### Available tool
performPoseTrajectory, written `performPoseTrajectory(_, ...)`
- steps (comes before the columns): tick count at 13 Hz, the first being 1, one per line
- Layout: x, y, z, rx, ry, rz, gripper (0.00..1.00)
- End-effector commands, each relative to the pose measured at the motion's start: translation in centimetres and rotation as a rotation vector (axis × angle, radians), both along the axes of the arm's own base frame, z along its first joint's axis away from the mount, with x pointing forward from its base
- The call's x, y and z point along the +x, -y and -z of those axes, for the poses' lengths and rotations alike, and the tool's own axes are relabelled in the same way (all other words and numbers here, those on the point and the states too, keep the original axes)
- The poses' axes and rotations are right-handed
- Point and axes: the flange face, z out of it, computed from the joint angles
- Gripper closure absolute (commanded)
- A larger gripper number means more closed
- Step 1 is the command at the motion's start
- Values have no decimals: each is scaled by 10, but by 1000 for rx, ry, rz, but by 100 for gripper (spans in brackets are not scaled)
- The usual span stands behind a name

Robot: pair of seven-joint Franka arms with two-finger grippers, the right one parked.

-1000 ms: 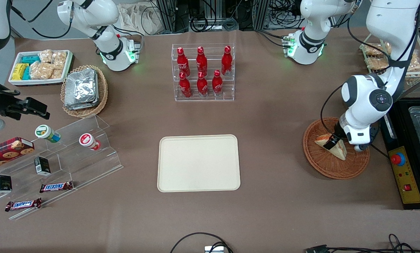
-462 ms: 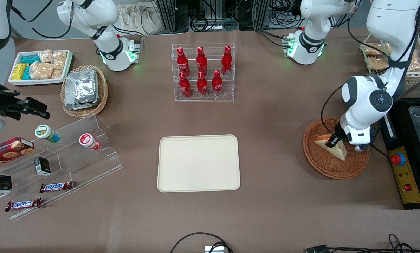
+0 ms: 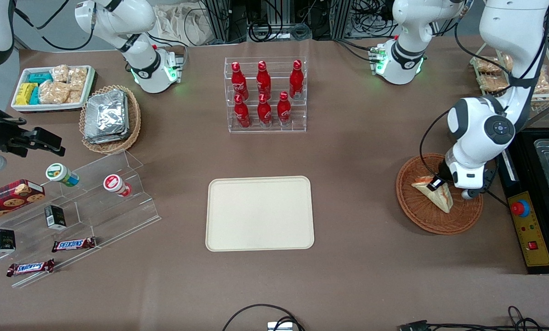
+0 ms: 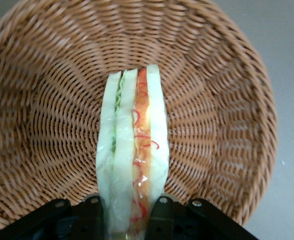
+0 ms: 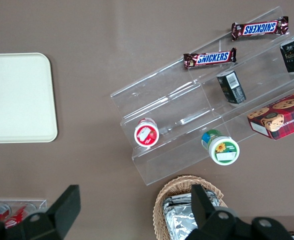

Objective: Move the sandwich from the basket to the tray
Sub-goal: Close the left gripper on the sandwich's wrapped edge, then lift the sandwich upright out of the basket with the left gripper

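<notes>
gripping the sandwich (image 4: pixel 133 155) between its two black fingers (image 4: pixel 159 215), the gripper (image 3: pixel 436 183) sits low over the basket (image 3: pixel 421 214) at the working arm's end of the table. the wedge seems tipped up on edge, possibly just clear of the weave. the tray (image 3: pixel 259 213) lies well apart, mid-table.

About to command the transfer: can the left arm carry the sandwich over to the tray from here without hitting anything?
Probably yes. The gripper is shut on the sandwich over the basket. The tray lies bare toward the parked arm's end, with only open table between. The bottle rack stands farther from the camera.
</notes>
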Motion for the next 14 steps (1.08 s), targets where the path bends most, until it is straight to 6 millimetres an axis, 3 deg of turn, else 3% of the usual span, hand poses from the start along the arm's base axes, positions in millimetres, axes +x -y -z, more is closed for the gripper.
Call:
performPoseTrajectory(1,-4,2,-33,33,-13,208,83)
performPoseTrajectory(4,0,5,-45,46,-21,436,83)
performPoseTrajectory(9,27,28,-83,60,-35,789,83)
performPoseTrajectory(14,52,57,-131,77,21,862,83)
